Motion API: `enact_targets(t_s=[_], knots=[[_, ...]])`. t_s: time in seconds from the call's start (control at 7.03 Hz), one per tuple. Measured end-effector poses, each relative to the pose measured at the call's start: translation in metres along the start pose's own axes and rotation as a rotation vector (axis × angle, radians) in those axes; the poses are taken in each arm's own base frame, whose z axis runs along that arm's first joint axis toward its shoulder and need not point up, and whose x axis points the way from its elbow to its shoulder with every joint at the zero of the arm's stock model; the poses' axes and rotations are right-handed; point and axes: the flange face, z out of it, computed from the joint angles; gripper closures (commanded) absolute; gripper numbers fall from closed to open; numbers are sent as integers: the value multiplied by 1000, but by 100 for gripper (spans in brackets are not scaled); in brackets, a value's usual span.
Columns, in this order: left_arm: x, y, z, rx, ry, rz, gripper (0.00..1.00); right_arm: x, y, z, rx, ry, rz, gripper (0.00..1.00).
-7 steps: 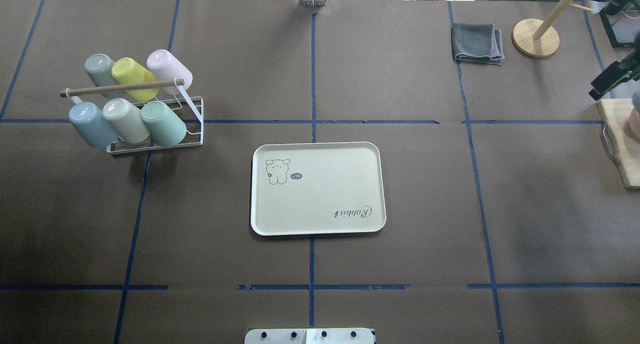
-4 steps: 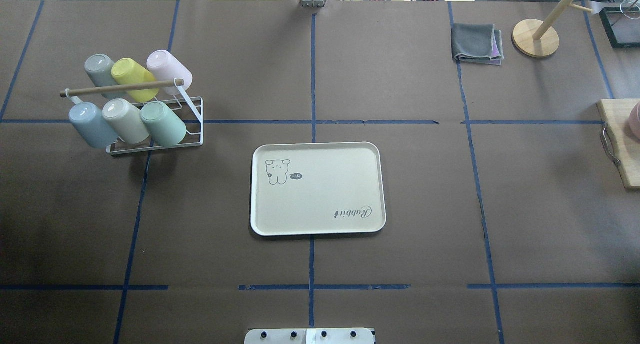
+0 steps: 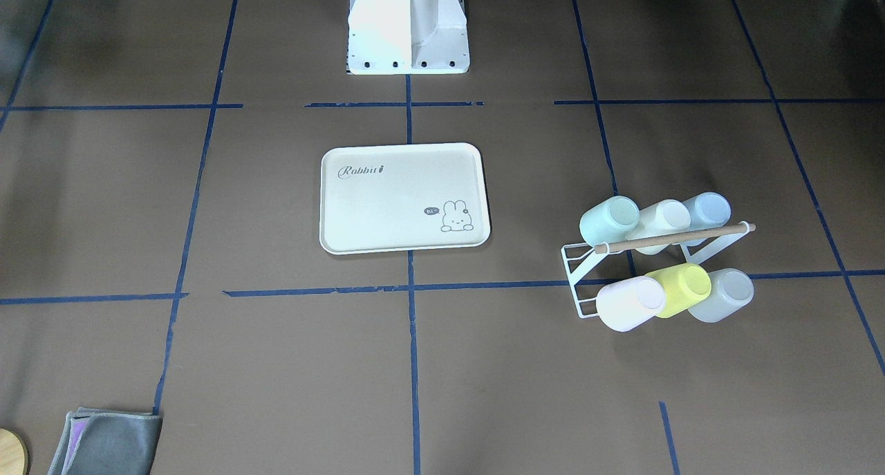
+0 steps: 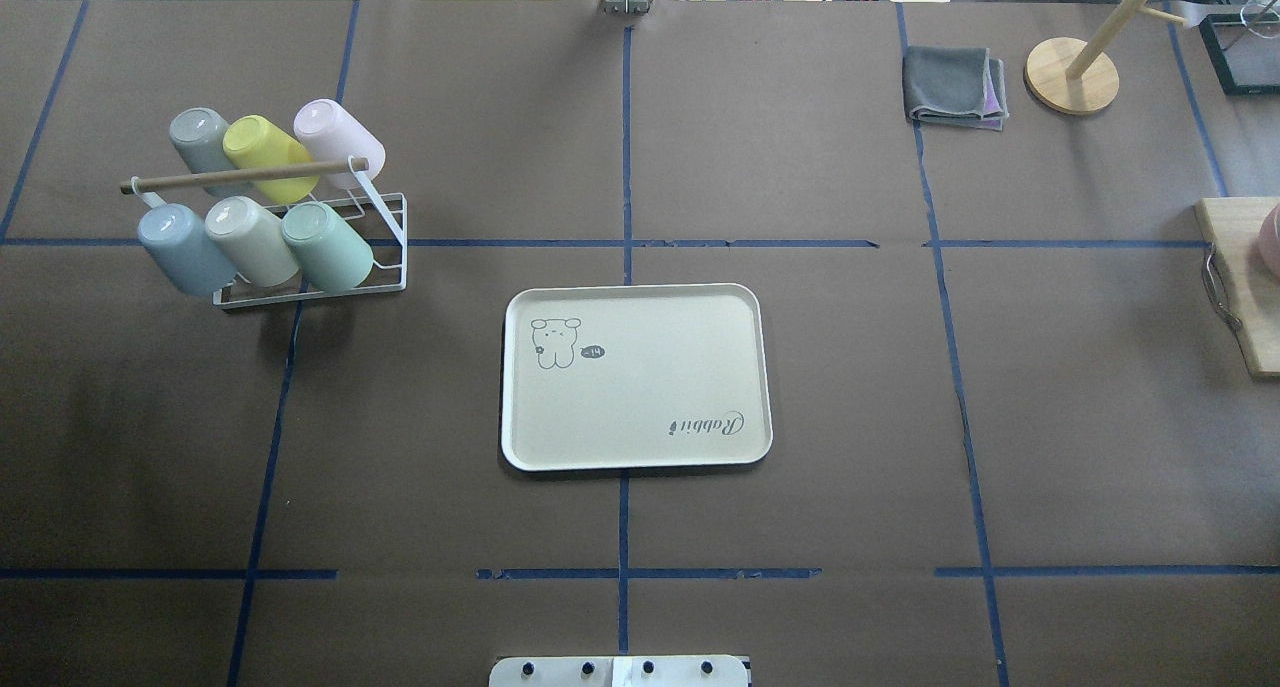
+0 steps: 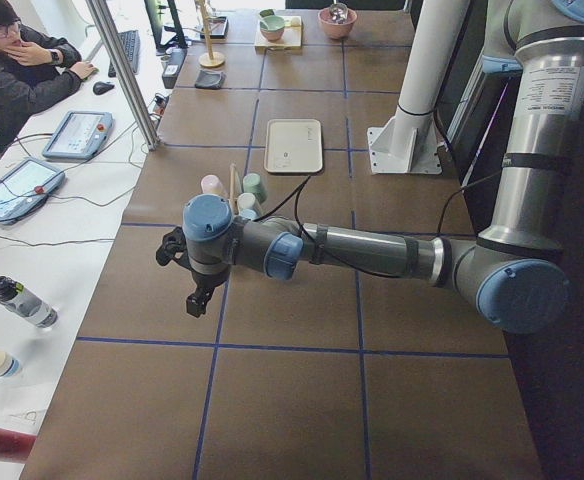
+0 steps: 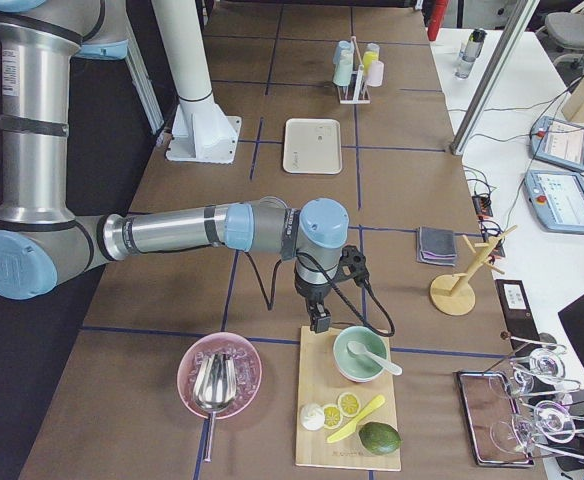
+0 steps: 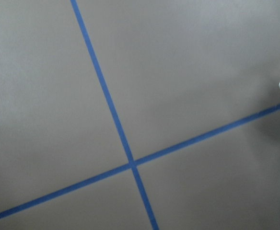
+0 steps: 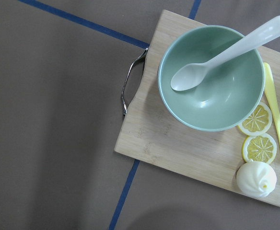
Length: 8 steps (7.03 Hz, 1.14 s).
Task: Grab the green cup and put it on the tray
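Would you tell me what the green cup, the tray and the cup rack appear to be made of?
The green cup looks like smooth matte plastic: even pastel colour, faint sheen. The tray seems matte cream plastic, with moulded rim and printed drawing. The rack looks like white-coated metal wire with a wooden rod.

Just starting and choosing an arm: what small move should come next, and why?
Probably swing the left hand toward the rack: it hangs on that side, while the right hand is by the cutting board. The green cup sits in the rack's robot-side row, at the end nearest the tray, which holds nothing.
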Motion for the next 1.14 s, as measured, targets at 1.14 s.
enact_targets(t_s=[1.14], knots=[[289,-145,1,195,42,584,0,-3,0,-4,10,6,14,0]])
